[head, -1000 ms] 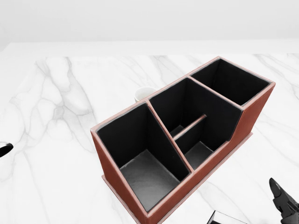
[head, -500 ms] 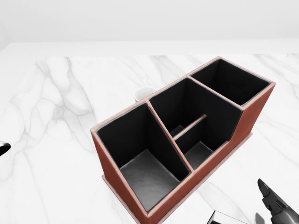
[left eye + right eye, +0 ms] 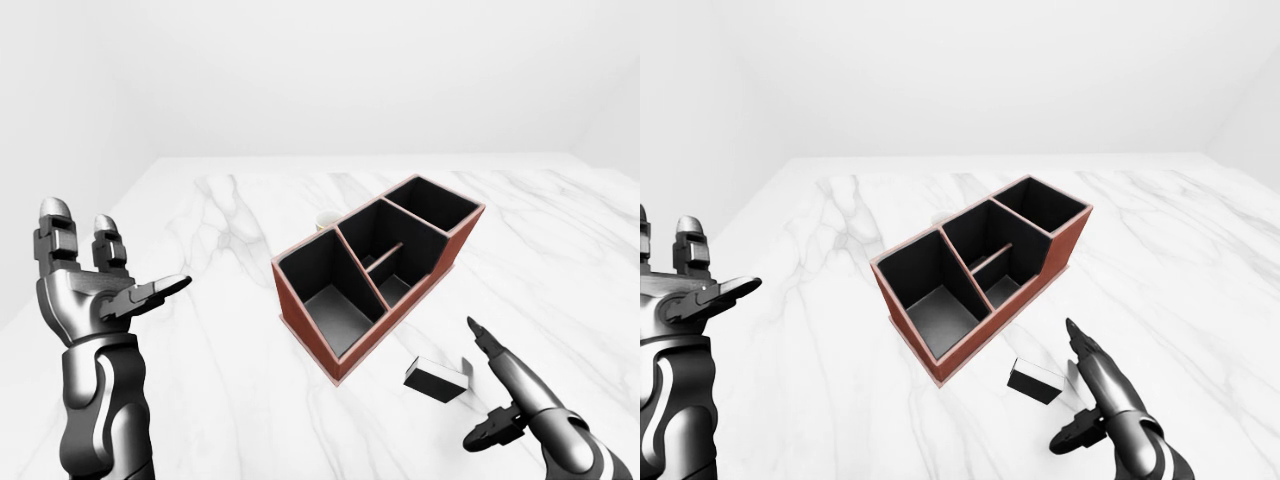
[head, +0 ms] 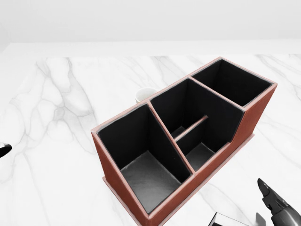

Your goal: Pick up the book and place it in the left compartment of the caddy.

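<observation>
Lay flat on the marble surface (image 3: pixel 200 400), the book (image 3: pixel 436 378), just beside the caddy (image 3: pixel 376 270) toward the lower right of the left-eye view, not yet grasped. Hovered just right of it, the right hand (image 3: pixel 505 395), fingers spread and closed on nothing. Stood raised and well apart at the left edge, the left hand (image 3: pixel 85 285), likewise open and empty. Gaped empty, the left compartment (image 3: pixel 330 300), nearest the lower left of the caddy. Peeked out behind the caddy's far wall, a small white cup (image 3: pixel 327 219).

Judged risky: a thin book lying flat, with little edge to grip, so likely to slide across the smooth marble under a sideways push, or to be shoved against the caddy wall. Also possible: a shallow pinch slipping on the lift, a corner catching on the caddy rim, or a drop into the middle section by mistake.
</observation>
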